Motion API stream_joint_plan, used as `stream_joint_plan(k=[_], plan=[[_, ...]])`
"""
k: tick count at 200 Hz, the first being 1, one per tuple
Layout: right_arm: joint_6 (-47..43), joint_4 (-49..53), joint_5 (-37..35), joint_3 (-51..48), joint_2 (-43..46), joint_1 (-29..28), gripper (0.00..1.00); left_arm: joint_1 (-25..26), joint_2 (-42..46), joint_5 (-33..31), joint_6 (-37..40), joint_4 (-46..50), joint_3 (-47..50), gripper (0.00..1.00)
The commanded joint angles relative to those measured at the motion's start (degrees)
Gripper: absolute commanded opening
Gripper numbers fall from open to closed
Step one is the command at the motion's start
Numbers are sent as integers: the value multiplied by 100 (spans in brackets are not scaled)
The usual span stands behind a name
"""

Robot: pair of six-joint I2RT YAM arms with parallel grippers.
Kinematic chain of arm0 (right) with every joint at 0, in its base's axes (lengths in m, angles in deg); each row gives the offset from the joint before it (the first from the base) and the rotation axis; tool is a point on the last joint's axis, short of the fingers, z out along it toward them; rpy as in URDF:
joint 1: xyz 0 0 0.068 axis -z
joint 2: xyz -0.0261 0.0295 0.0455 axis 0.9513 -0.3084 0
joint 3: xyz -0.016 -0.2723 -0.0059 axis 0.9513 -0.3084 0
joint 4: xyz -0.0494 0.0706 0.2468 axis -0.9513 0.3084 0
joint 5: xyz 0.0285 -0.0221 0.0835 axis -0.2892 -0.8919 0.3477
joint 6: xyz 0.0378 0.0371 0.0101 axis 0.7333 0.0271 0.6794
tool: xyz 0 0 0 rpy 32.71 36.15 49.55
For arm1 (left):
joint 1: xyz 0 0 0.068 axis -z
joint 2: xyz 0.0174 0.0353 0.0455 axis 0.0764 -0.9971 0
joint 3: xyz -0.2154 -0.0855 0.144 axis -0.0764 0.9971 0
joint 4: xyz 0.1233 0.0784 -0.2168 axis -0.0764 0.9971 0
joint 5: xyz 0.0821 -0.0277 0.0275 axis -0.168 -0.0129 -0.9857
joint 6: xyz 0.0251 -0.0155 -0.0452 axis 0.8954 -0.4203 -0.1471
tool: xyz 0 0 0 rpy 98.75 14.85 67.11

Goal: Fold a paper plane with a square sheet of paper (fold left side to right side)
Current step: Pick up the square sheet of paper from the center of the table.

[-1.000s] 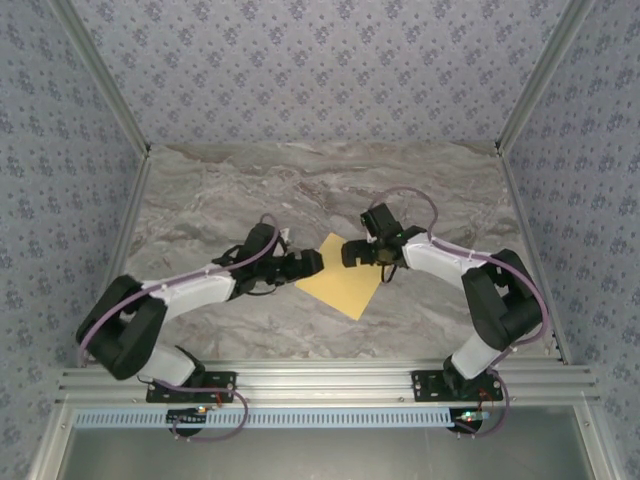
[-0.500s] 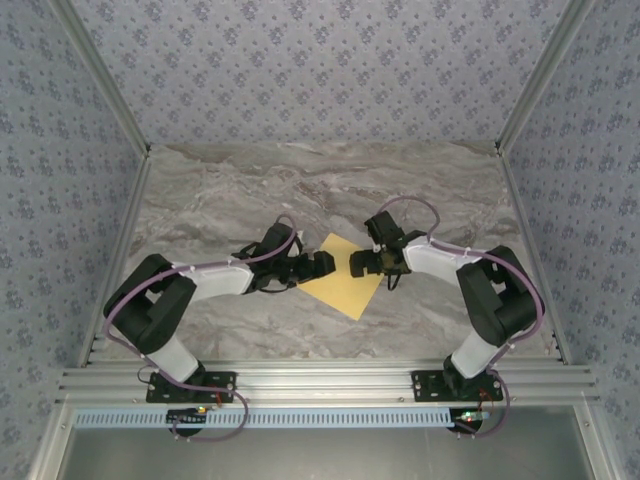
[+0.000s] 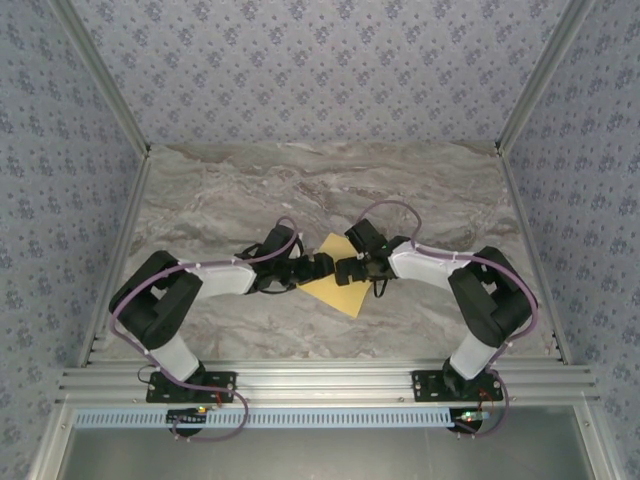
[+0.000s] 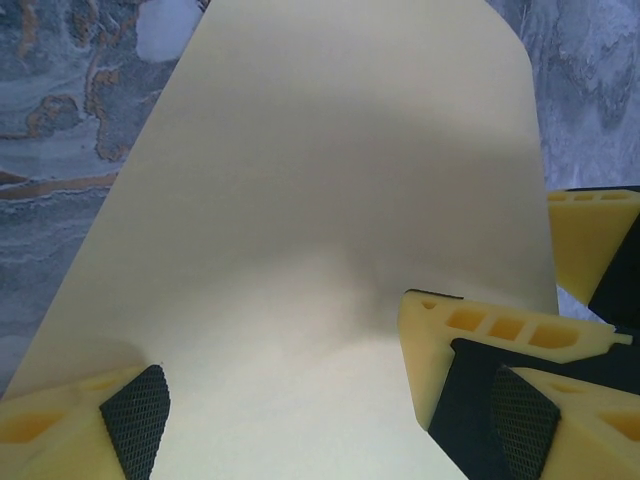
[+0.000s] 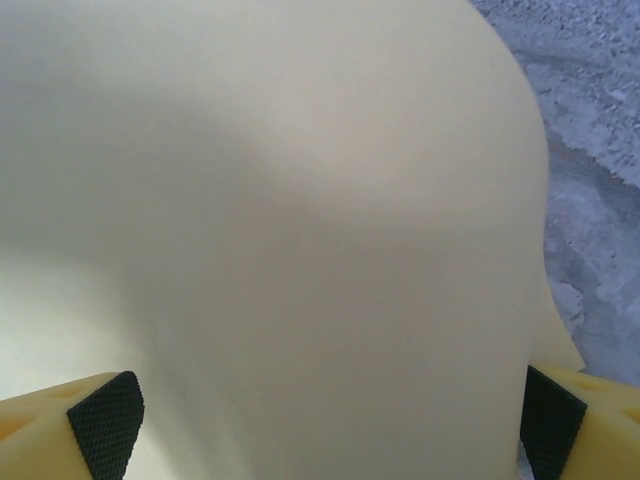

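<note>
So, your left gripper (image 3: 322, 266) and right gripper (image 3: 345, 270) nearly touch over the yellow sheet of paper (image 3: 340, 296). Both have jaws spread wide, with the sheet bowed up between the fingers.

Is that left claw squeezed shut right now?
No, the left claw stands wide open, and the yellow paper shows across the whole gap between its two sides.

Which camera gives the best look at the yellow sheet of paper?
The top external view: the square sheet of paper shows most of its outline there, lying on the marble table. The left and right wrist views give close-up, curved patches of its surface, with edges cut off.
</note>
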Motion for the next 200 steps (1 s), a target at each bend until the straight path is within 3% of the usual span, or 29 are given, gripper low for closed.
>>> stream_joint_plan(k=[1, 69, 109, 161, 200], plan=[[160, -92, 663, 124, -27, -272, 94, 56, -73, -26, -70, -195, 117, 88], [104, -474, 1140, -152, 256, -19, 49, -163, 781, 78, 115, -20, 173, 89], [41, -1271, 2056, -556, 703, 299, 29, -701, 1458, 389, 262, 132, 432, 90], [-57, -2034, 3437, -947, 1320, 858, 26, -1603, 2509, 1104, 419, -48, 931, 93], [-308, -2033, 4606, -1038, 2192, 1380, 26, -1733, 3331, 1860, 853, -399, 875, 97]])
